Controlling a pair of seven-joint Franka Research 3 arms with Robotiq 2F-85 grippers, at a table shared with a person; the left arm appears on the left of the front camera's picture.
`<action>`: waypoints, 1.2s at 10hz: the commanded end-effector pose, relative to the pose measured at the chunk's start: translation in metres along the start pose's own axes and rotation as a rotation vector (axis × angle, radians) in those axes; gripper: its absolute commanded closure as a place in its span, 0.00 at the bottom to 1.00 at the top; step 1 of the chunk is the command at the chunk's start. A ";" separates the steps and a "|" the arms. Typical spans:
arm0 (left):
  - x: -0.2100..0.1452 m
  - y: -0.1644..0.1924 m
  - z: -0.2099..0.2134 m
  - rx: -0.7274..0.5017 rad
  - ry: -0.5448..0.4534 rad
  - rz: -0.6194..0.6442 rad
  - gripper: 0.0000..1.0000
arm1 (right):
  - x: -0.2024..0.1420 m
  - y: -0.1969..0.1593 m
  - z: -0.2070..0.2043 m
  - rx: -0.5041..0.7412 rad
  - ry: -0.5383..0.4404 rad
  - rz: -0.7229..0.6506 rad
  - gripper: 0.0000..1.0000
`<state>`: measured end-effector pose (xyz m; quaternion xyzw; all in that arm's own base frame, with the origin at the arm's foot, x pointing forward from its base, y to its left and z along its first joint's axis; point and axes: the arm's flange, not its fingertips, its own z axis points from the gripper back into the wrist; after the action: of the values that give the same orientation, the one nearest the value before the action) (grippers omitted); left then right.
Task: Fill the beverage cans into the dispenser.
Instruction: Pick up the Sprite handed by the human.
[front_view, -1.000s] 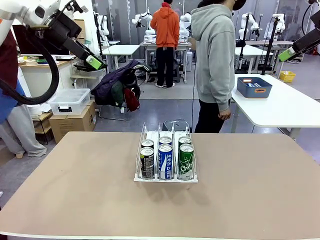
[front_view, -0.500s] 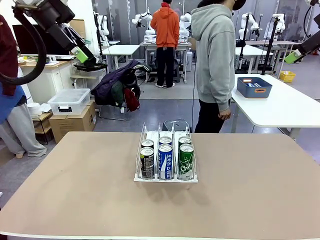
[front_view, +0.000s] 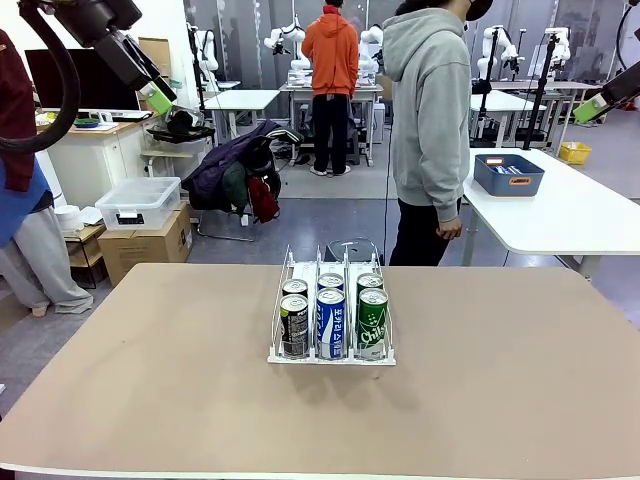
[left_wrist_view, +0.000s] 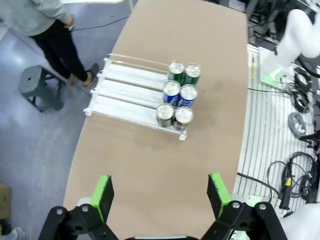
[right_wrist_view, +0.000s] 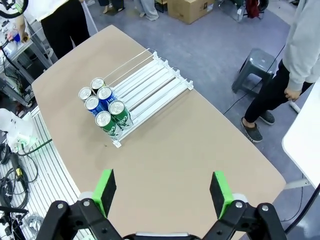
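Note:
The clear dispenser stands at the middle of the brown table. Its three lanes each hold two beverage cans at the near end: black, blue-and-white and green in front, one more behind each. My left gripper hangs open high at the upper left, far from the table. My right gripper is high at the upper right, also open. From above, the left gripper and the right gripper hold nothing, with the dispenser and cans far below.
A person in a grey hoodie stands beyond the far table edge, beside a grey stool. A white table at the right carries a blue bin. Cables and a rail lie along the robot side.
My left arm has risen and swung further to the upper left. My right gripper has drifted slightly right toward the picture's edge. Cans and dispenser have not moved.

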<state>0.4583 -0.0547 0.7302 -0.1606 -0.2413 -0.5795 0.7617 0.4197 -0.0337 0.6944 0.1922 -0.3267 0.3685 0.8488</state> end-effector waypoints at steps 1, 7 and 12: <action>-0.006 -0.015 -0.015 0.078 0.032 0.063 0.00 | -0.003 0.005 -0.006 -0.003 -0.031 -0.012 0.00; -0.005 -0.014 -0.015 0.075 -0.027 0.146 0.00 | 0.003 0.001 -0.007 0.016 -0.011 0.001 0.00; -0.009 -0.027 -0.006 0.112 -0.094 0.295 0.00 | 0.019 -0.005 -0.008 0.027 -0.003 0.061 0.00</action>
<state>0.4383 -0.0576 0.7255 -0.1703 -0.2617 -0.4585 0.8320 0.4295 -0.0228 0.6981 0.1921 -0.3286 0.3795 0.8433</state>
